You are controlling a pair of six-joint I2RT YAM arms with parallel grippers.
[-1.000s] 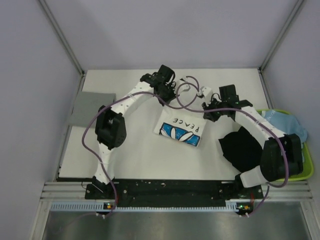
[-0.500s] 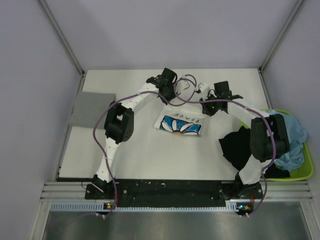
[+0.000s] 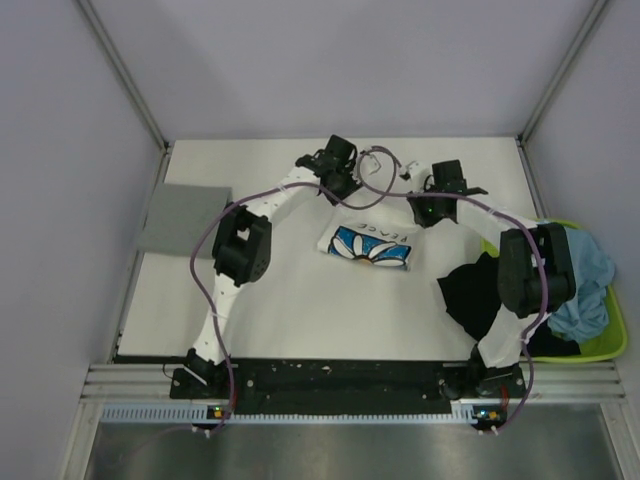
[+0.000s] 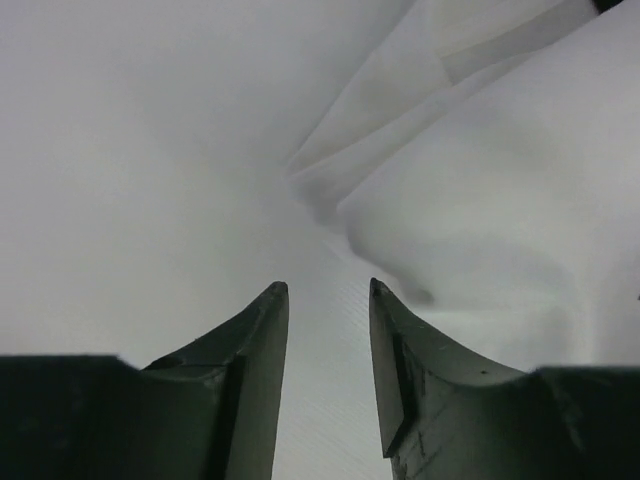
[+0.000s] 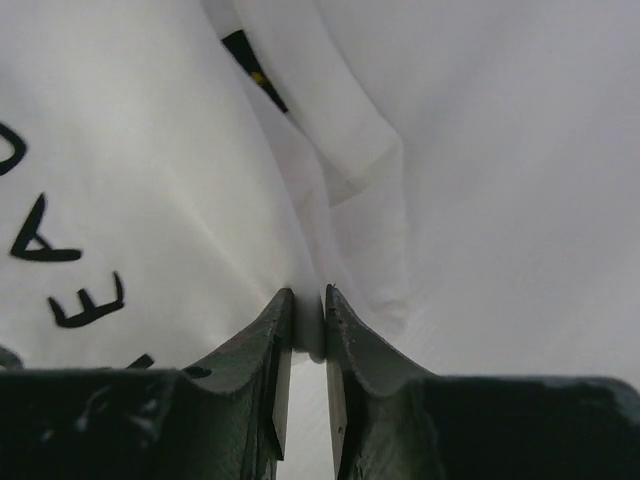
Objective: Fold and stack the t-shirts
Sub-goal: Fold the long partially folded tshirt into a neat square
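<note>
1. Our right gripper (image 5: 308, 292) pinches an edge of the white shirt (image 3: 368, 246), lying centrally on the table (image 3: 280, 300).
2. Our left gripper (image 4: 325, 288) is parted, holding nothing, just beside that shirt.
3. We see a grey shirt (image 3: 183, 218) at the left edge.

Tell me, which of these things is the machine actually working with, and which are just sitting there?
Part of the job: white flowered t-shirt, pinched by the right pincer.
Just lying about: folded grey t-shirt; black t-shirt; light blue t-shirt; lime-green tray; table.
</note>
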